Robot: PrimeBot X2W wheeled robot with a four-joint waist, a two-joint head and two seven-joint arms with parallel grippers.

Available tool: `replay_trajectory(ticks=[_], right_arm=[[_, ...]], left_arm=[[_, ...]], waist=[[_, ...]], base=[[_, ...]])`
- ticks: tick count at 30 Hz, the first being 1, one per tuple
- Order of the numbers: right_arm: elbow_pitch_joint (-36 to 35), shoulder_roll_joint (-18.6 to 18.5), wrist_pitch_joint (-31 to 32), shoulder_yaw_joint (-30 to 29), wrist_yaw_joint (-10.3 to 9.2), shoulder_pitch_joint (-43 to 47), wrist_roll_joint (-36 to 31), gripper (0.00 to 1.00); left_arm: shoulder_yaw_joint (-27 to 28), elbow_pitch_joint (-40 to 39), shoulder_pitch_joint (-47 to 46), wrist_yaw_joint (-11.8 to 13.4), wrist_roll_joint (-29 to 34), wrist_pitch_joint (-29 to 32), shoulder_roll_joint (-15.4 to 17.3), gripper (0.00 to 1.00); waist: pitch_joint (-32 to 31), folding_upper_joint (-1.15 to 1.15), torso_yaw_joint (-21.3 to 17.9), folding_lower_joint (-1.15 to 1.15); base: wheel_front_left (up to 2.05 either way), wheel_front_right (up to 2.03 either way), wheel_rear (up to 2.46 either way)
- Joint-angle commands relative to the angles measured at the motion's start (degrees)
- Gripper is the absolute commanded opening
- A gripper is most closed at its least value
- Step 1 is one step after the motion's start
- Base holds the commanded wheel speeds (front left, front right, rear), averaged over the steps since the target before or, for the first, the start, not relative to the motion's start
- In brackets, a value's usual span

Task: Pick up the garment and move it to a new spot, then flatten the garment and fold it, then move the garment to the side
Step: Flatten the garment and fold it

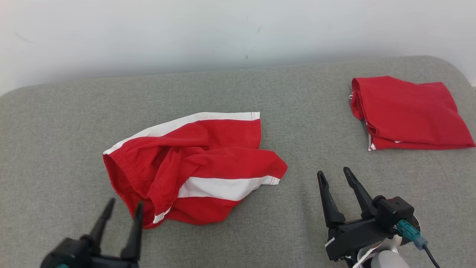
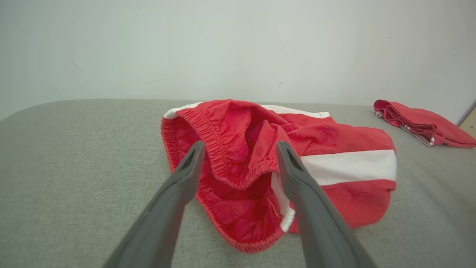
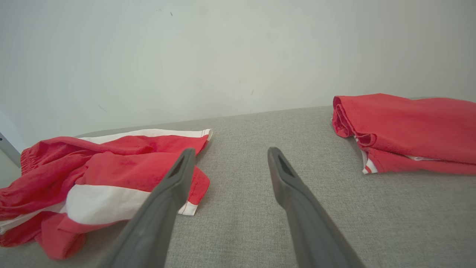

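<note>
The garment is a pair of red shorts with white side stripes, lying crumpled in the middle of the grey cushion. Its elastic waistband gapes toward my left gripper, which stands open just short of the waistband at the lower left. In the left wrist view that gripper frames the waistband opening without touching it. My right gripper is open over bare cushion, to the right of the shorts' hem, and holds nothing. The right wrist view shows the same gripper with the garment on its left.
A second red garment, folded, lies at the far right of the cushion. It also appears as a folded garment in the right wrist view. A pale wall rises behind the cushion's rounded back edge.
</note>
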Motion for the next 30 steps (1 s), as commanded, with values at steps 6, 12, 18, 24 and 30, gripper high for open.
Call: replay_trajectory(ticks=[6, 12, 18, 24, 30], right_arm=[[-0.2, -0.4, -0.1, -0.2, 0.01, 0.4, 0.0, 1.00], [-0.1, -0.3, -0.1, 0.2, 0.01, -0.1, 0.1, 1.00], [0.0, -0.1, -0.1, 0.3, 0.01, -0.4, 0.1, 1.00], [0.1, -0.3, -0.1, 0.1, 0.01, -0.6, 0.4, 1.00], [0.3, -0.4, -0.1, -0.4, 0.01, -0.3, 0.4, 1.00]], left_arm=[[-3.6, -2.2, 3.4, -0.4, 1.8, 0.0, -1.1, 1.00], [-5.1, -0.5, 2.6, -1.3, 1.6, 0.3, -1.7, 1.00], [-5.9, 4.2, 0.4, -2.1, 1.7, 0.0, -2.1, 1.00], [-5.0, 8.5, -1.6, -2.8, 1.0, -0.2, -2.7, 0.29], [-3.0, 9.6, -2.7, -2.8, 1.2, -0.2, -3.1, 0.00]], waist=[[0.5, 0.00, 0.8, 0.01], [1.1, 0.00, 0.6, 0.01], [1.6, 0.00, -1.3, 0.01], [1.8, 0.00, -2.2, 0.01], [1.3, 0.00, -1.6, 0.01]], base=[[0.00, 0.00, 0.00], [0.00, 0.00, 0.00], [0.00, 0.00, 0.00], [0.00, 0.00, 0.00], [0.00, 0.00, 0.00]])
